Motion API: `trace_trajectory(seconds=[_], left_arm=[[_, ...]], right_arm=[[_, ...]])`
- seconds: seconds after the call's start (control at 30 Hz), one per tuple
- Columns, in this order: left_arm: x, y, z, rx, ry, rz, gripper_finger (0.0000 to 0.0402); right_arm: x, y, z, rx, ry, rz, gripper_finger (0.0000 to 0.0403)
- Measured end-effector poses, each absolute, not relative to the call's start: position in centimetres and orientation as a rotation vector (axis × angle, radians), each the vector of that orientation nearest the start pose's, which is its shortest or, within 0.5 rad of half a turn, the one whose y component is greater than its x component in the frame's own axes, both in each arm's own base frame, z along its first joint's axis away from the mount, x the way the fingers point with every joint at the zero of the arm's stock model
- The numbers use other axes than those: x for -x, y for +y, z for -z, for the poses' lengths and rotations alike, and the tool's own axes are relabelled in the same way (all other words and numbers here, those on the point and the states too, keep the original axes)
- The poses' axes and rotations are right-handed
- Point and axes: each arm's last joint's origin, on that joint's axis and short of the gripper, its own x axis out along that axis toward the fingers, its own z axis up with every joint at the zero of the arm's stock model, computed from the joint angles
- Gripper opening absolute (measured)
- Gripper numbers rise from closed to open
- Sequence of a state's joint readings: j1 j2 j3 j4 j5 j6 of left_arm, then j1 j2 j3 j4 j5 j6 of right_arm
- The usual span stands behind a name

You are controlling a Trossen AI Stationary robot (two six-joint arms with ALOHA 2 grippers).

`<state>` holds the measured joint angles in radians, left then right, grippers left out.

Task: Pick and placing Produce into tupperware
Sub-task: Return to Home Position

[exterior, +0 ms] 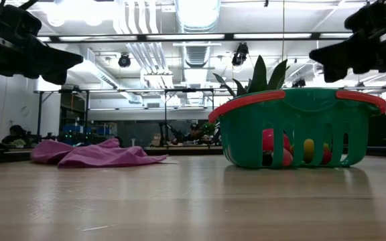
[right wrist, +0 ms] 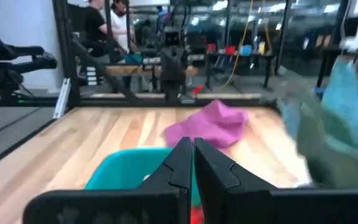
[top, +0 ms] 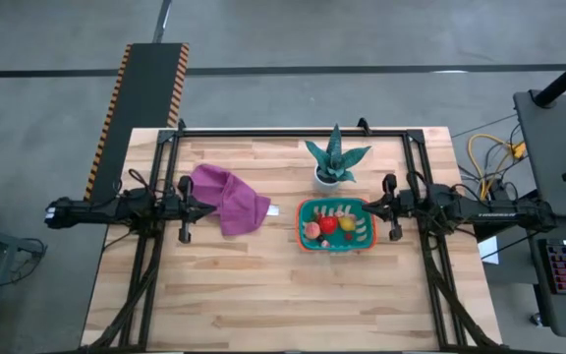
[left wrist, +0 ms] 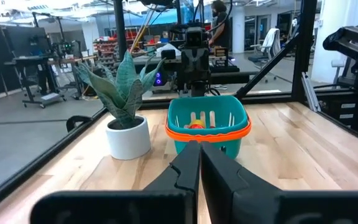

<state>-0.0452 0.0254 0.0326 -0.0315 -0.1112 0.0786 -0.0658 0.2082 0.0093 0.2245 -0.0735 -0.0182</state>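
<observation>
A: Left fingers [left wrist: 180,175]?
B: Pressed together with only a thin seam between them, and nothing held. They are raised off the table [top: 263,295] on its left side, with the tips at the left edge of the purple cloth [top: 232,202]. The arm lies level and reaches in from the left.

A: Right fingers [right wrist: 174,167]?
B: Same reading: closed on each other and empty. They hang over the right end of the tupperware [exterior: 246,124]. The low view shows them well above its rim. The arm comes in level from the right, facing the other.

A: Tupperware position?
B: Right of table centre and upright. It is teal with an orange-red rim, its long side running left to right. The slits in its wall face the low camera.

A: Produce [top: 328,225]?
B: Every piece I can see lies inside the tub. From above, a red piece sits near the middle, with a peach-orange one just beside it on the left and a yellow one on its right. Through the slits, red, pink and yellow shapes rest on the bottom. The count is not readable, since the pieces overlap.

A: Neighbours?
B: A spiky green plant [top: 336,155] in a white pot [top: 327,178] stands just behind the tub, with a small gap showing between them in the left wrist view. The purple cloth lies crumpled on the boards, left of the tub and apart from it.

A: Beyond the table?
B: Workshop racks, benches and ceiling lights.
</observation>
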Motion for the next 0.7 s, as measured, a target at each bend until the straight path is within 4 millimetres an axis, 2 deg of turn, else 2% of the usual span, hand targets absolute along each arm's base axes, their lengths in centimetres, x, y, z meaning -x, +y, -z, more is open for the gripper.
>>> trace_trajectory(seconds=[0.37,0.7], left_arm=[[-9.7,0.0,-16.9,-0.086,0.037,-0.094,0.0],[-9.7,0.0,-16.9,-0.08,0.039,-0.096,0.0]], right_arm=[[-10.7,0.8,-16.4,-0.031,0.044,-0.071,0.0009],[-9.6,1.7,-16.8,0.024,-0.021,-0.087,0.0008]])
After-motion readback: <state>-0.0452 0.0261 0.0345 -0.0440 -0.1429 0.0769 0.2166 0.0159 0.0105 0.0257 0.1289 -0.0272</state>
